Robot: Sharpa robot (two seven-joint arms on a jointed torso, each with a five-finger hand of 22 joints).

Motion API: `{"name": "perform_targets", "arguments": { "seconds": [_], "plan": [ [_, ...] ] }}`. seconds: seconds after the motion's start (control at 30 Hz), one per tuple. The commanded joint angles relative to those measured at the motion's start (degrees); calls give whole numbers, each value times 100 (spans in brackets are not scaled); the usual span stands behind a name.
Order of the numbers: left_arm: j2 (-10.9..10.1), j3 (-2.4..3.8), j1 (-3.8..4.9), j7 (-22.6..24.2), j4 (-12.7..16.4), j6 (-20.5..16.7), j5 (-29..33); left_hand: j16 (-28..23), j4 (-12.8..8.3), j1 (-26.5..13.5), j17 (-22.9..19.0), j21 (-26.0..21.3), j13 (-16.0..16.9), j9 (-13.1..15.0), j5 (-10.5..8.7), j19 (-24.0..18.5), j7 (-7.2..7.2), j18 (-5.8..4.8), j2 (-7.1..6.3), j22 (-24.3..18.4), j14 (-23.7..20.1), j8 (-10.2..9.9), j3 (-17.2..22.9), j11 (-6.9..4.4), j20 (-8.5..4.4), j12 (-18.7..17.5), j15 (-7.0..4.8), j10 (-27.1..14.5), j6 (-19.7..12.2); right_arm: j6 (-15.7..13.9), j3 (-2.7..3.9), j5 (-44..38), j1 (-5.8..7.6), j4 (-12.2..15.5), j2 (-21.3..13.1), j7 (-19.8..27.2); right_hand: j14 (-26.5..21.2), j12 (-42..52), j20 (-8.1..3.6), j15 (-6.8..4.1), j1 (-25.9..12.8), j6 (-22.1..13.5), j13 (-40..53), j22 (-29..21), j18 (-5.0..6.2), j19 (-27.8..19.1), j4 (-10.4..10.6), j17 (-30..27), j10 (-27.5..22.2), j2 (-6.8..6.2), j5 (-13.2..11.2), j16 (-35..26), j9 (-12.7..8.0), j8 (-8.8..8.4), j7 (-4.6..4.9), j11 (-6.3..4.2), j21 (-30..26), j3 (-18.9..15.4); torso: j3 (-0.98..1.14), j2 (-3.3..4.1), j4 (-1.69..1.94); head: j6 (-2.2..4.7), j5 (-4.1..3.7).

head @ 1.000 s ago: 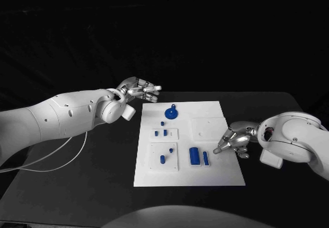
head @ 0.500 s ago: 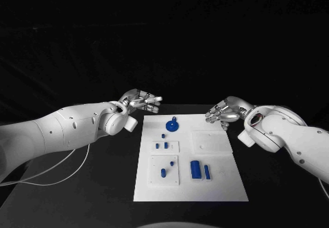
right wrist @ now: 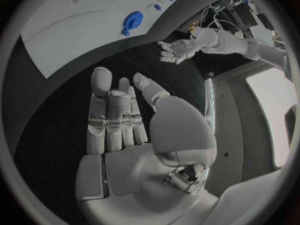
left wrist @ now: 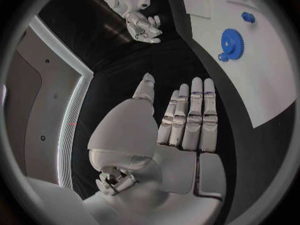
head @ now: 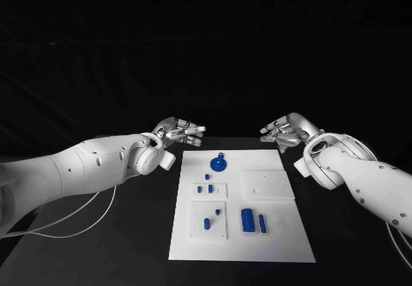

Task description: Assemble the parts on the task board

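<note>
I have both hands raised over the far end of the bench [head: 128,238], one at each far corner of the board [head: 283,238]. My left hand [head: 178,131] hangs just off the board's far left corner, palm flat, its fingers [left wrist: 190,117] straight and side by side with the thumb standing off from them, holding nothing. My right hand [head: 287,130] hangs just off the far right corner in a more closed pose: fingers [right wrist: 112,117] curled unevenly, thumb apart, nothing in them. From each wrist I can see the other hand across the gap, well apart from mine.

The board lies flat on the bench, running from between my two hands toward the robot. Nearest the fingers is the gear [head: 217,162], a round blue piece with a small tab, lying at the board's far end between the hands and a little nearer the left fingertips. Beyond it from the fingers comes a small peg [head: 208,176], then two short pegs [head: 204,189] on a raised square. Farthest from both hands, at the board's near part, a blue pin [head: 207,224] sits on another raised plate, and beside it a thick bar [head: 247,220] and a thinner bar [head: 262,223] lie side by side. None of the parts touches either hand.
</note>
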Motion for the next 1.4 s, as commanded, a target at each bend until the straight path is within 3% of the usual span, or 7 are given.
{"name": "perform_targets", "arguments": {
  "seconds": [0.03, 0.23, 0.5, 0.7, 1.1, 1.2, 1.4],
  "plan": [
    [5, 5, 1, 103, 17, -66, 43, -13, -92, 78, -2, 36, 5, 2, 47, 8, -18, -49, 57, -3, 2, -1, -17, -20, -13, -6, -9, 19, 34, -291, -15, -219, 6, -42, 35, 398, -25, -143, 65, 74, -10, -162, -101, -23, 104, 222, -18, -23, -222, 1, 44, 2, -85, -19, 86, 109, 2, 18, 9, 1, -12, 2, 12],
    [6, 5, 1, 190, 30, -200, 14, -14, -88, 56, -7, 35, 6, 2, 52, 3, -16, -50, 66, -4, -13, 0, -42, -15, -10, -5, -5, -4, 30, -782, -69, 199, 6, -239, 112, 817, -438, -649, 278, 252, -139, -193, -252, -503, 267, -83, 66, -642, -654, -66, -38, -688, -359, -4, 115, 341, -680, 142, 16, 5, -14, 36, 17],
    [70, 9, 1, 474, -37, -573, 147, -20, -116, 85, -209, -173, 2, 0, 81, -291, -19, -16, 66, -108, -615, 1, 6, 124, 177, -14, 192, -475, 16, -1097, -88, 2446, -35, -1042, 325, 1766, -1642, -729, 665, 615, -54, -267, -271, -1738, 133, -1385, 84, -2323, -1024, 47, 237, -2561, -621, -11, 209, 560, -2220, 246, 18, 3, -4, 153, -36],
    [207, 16, 28, 681, -286, -859, 347, -28, -144, 95, -279, -276, -5, -17, 97, -407, -92, 102, 72, -172, -1083, -21, 59, 126, 327, -19, 243, -819, -308, -543, -33, 3863, -48, -1699, 426, 2293, -1653, -753, 1379, 1032, -157, -408, -281, -5054, 220, -2389, 90, -5469, -1357, 253, 555, -4535, -671, -9, 198, 691, -2265, 25, 3, -19, -21, 240, -60],
    [595, 26, 118, 773, -899, -1099, 682, -88, 42, 31, -357, -307, -68, -89, 77, -1391, -281, 555, -173, -211, -2875, -111, 277, -54, 976, -82, 234, -2723, -1928, 162, 9, 4680, -106, -2243, 570, 2476, -2252, -768, 2007, 1132, -241, -1017, -277, -5447, 658, -3113, 140, -5481, -1839, 480, 611, -4560, -698, -27, 172, 765, -2273, -830, 10, -48, -44, 461, -58],
    [656, 29, 125, 792, -996, -1134, 772, -96, 169, 39, -367, -306, -76, -95, 78, -1520, -306, 745, -271, -209, -3084, -117, 386, -87, 1127, -98, 232, -2884, -2045, 259, 11, 4736, -112, -2261, 565, 2469, -2314, -768, 2190, 1143, -158, -1204, -278, -5440, 882, -3256, 136, -5482, -1942, 612, 627, -4561, -704, -33, 163, 768, -2253, -1305, 21, -49, -39, 481, -49],
    [726, 32, 131, 831, -1120, -1168, 870, -99, 173, 31, -369, -304, -75, -96, 71, -1546, -300, 825, -235, -207, -3079, -119, 373, -84, 1165, -99, 229, -2868, -2016, 347, 13, 4796, -118, -2280, 540, 2435, -2336, -775, 2214, 1155, -123, -1307, -283, -5442, 920, -3296, 67, -5482, -1987, 746, 635, -4563, -709, -39, 173, 785, -2250, -1636, 25, -49, -29, 511, -63]
  ]
}}
